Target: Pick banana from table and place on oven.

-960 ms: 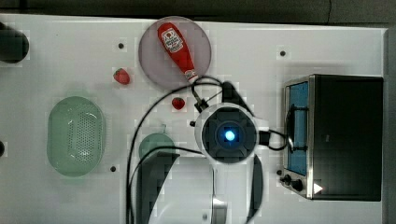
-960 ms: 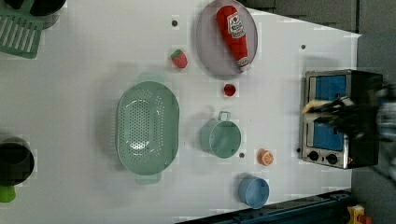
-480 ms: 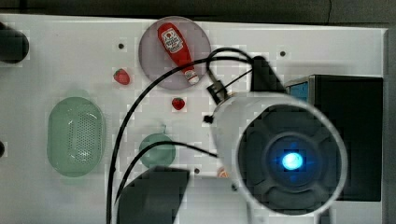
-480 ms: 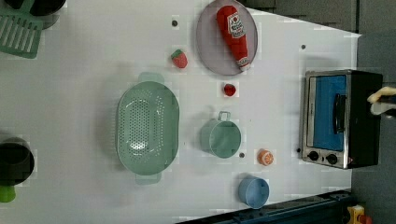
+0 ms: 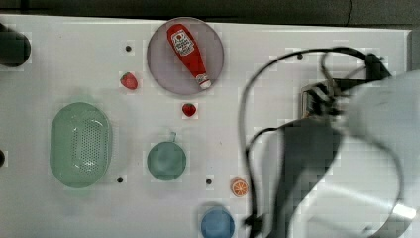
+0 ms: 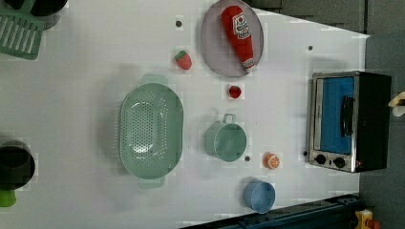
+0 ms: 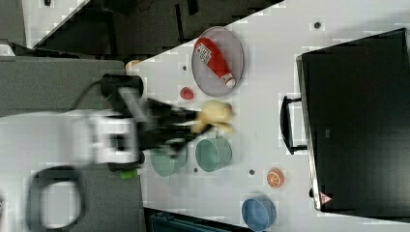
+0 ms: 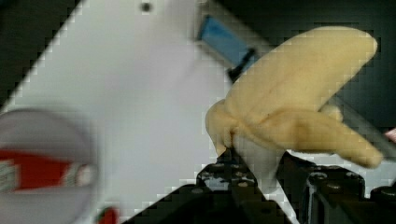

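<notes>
Currently the gripper (image 8: 254,170) is clenched on the lower, pale end of the banana (image 8: 292,105), a peeled toy with yellow flaps spreading from a cream core. The banana (image 7: 213,117) is carried in the air above the table (image 7: 270,77), high up near the oven (image 7: 358,121). Left view: the oven (image 6: 348,121) stands against one short edge of the table (image 6: 95,71), door facing the tabletop, its black top bare; a pale tip at the frame's right edge beside it may be the banana, but that cannot be told.

Handling, as judged: the banana looks light and soft, probably foam or plush, so it should yield under the jaws rather than slip. Its flaps are loose and would fold if seized; the firm core near the base, where it is now held, appears the sound place to grip. Being curved, it may rock or roll once released on the oven's flat top.

Other items on the table: colander (image 6: 150,131), orange slice (image 6: 271,161), blue cup (image 6: 259,195), two strawberries (image 6: 183,60).
</notes>
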Motion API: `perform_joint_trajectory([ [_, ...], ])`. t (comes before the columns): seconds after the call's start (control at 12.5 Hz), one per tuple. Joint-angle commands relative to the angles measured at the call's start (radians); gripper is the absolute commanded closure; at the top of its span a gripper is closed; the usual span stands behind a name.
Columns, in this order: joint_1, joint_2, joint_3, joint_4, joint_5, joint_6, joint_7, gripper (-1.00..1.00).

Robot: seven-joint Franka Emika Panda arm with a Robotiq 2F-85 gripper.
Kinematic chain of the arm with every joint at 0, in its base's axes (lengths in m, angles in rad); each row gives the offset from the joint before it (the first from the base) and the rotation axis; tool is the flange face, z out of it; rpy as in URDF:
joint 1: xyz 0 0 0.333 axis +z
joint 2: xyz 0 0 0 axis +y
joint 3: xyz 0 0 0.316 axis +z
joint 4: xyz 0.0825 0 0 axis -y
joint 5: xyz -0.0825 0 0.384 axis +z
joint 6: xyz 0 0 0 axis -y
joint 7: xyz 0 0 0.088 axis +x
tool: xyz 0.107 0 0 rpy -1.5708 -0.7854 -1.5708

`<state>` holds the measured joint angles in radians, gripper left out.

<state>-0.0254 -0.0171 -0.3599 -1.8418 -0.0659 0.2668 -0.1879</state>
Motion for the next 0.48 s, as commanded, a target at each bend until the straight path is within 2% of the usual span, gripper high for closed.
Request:
perform_joint_trajectory([
  [0.08,-0.038,0.049,-0.121,0.031,-0.011,0.066,-0.252,0.48],
  [0.32,-0.044,0.138,-0.216,0.027,0.000,0.183,-0.391,0.48],
  [0.48,-0.054,0.201,-0.251,0.025,0.081,0.184,-0.455,0.48],
])
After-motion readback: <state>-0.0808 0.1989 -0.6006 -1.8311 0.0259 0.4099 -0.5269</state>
